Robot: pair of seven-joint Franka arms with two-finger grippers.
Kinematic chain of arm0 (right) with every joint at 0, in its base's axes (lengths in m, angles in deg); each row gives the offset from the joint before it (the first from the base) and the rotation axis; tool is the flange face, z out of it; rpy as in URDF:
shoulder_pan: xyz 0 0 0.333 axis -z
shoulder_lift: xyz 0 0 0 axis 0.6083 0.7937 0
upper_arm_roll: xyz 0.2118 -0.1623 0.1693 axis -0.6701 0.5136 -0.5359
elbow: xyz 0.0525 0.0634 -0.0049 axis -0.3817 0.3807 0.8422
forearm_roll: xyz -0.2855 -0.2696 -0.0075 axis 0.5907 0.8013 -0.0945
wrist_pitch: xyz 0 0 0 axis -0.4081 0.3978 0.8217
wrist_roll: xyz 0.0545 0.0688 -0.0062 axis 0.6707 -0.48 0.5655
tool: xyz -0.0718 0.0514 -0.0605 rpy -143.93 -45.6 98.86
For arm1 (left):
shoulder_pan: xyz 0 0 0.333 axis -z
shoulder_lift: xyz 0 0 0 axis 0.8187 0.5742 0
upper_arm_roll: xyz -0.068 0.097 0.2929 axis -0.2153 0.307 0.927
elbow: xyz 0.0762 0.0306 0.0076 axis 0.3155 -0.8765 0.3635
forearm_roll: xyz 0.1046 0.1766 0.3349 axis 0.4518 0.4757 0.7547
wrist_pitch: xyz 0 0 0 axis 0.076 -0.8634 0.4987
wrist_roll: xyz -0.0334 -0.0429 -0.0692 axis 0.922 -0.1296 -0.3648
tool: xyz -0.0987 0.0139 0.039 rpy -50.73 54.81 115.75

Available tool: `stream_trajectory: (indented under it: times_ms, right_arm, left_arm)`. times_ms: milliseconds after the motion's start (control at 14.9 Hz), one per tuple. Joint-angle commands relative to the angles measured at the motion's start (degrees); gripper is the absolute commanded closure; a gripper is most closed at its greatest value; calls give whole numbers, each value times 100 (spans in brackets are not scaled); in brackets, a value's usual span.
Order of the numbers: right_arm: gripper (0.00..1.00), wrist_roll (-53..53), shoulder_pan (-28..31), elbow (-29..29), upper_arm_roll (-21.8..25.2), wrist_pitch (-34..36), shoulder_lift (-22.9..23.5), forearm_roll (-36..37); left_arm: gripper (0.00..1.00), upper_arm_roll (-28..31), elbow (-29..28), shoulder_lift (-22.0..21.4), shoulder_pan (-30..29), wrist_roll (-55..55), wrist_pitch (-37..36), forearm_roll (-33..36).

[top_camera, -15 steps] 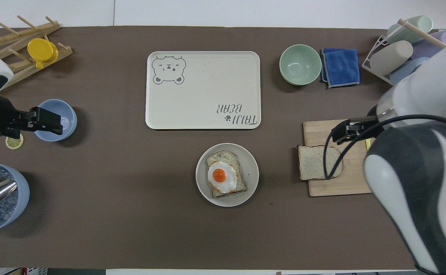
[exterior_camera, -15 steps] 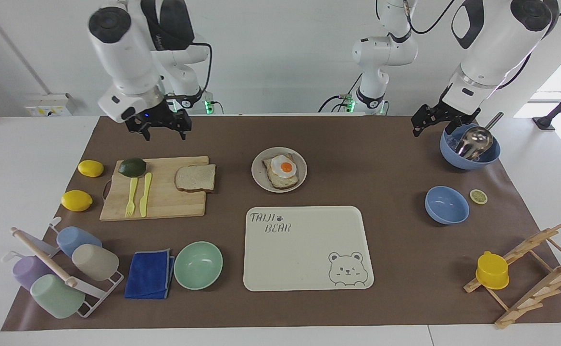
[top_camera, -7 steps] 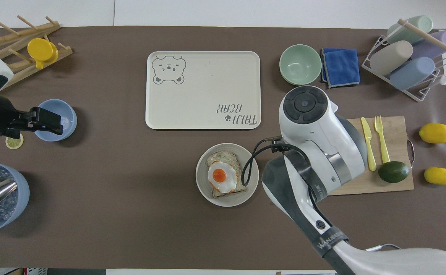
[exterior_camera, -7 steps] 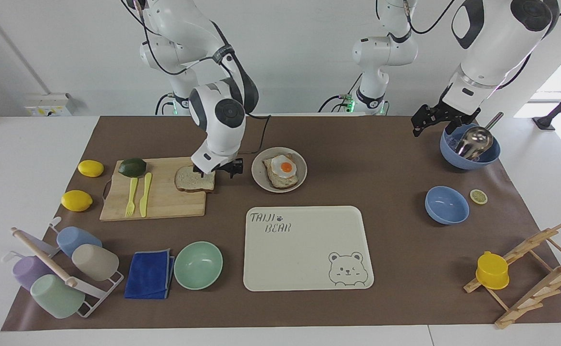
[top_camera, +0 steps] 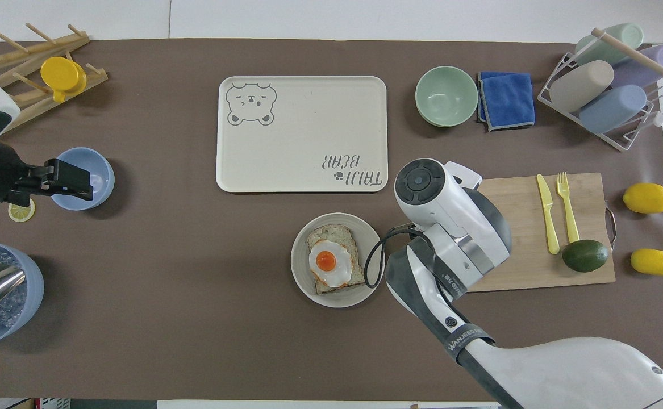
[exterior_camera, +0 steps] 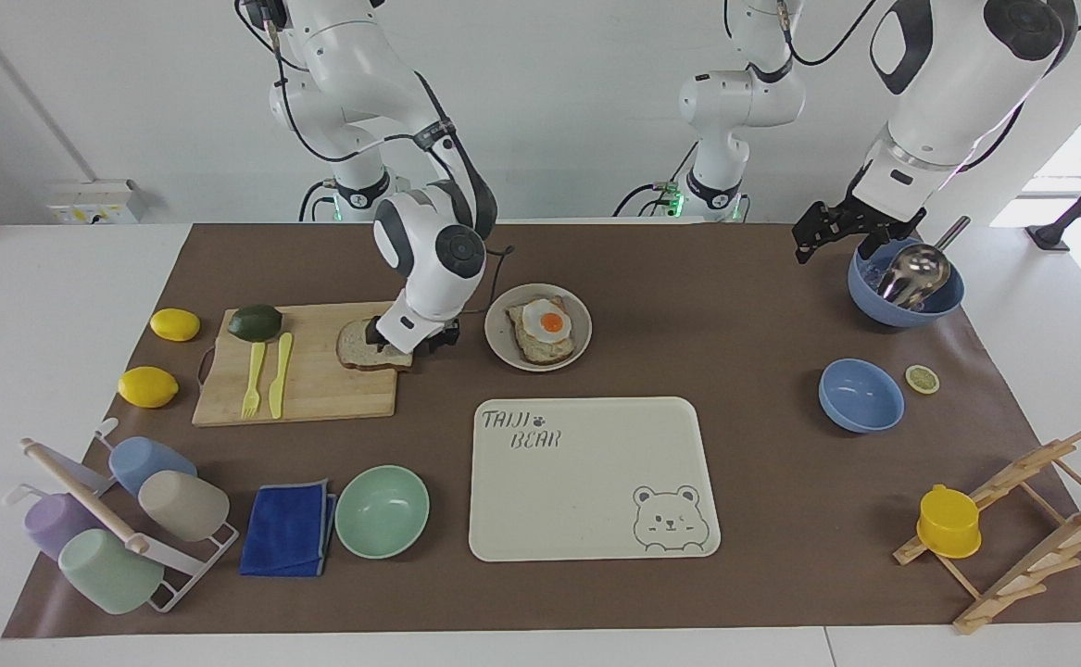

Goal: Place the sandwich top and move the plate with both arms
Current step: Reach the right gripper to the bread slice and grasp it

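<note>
The sandwich top (exterior_camera: 359, 347), a plain bread slice, lies on the wooden cutting board (exterior_camera: 318, 394) at its edge toward the plate. My right gripper (exterior_camera: 408, 347) is in the air above that edge of the slice. In the overhead view the right arm hides both. The round plate (exterior_camera: 496, 324) holds a toast with a fried egg (exterior_camera: 547, 326) and sits beside the board; it also shows in the overhead view (top_camera: 301, 272). My left gripper (exterior_camera: 835, 248) waits open and empty in the air beside the blue bowl with a ladle (exterior_camera: 906, 295).
A cream bear tray (exterior_camera: 596, 482) lies farther from the robots than the plate. A mint-green bowl (exterior_camera: 383, 509), blue cloth (exterior_camera: 288, 528) and cup rack (exterior_camera: 123, 519) are near it. Avocado (exterior_camera: 255, 321), fork and knife are on the board. A small blue bowl (exterior_camera: 860, 396) is at the left arm's end.
The right arm came down from high over the cutting board, and is still above the edge of the bread slice. The left arm has not moved.
</note>
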Motion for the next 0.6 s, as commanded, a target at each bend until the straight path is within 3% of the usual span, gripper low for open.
stream_trajectory:
  times_ms: [0, 201, 536]
  right_arm:
    - [8, -73, -19, 189, -3, 39, -151, 116]
    - [19, -73, -19, 374, -3, 48, -212, 116]
    - [27, -90, -19, 506, -3, 65, -265, 116]
  left_arm:
    - [0, -32, -19, -65, -70, -47, -28, -67]
    - [0, -32, -19, -74, -70, -47, -28, -67]
    - [0, -32, -19, -74, -70, -47, -37, -67]
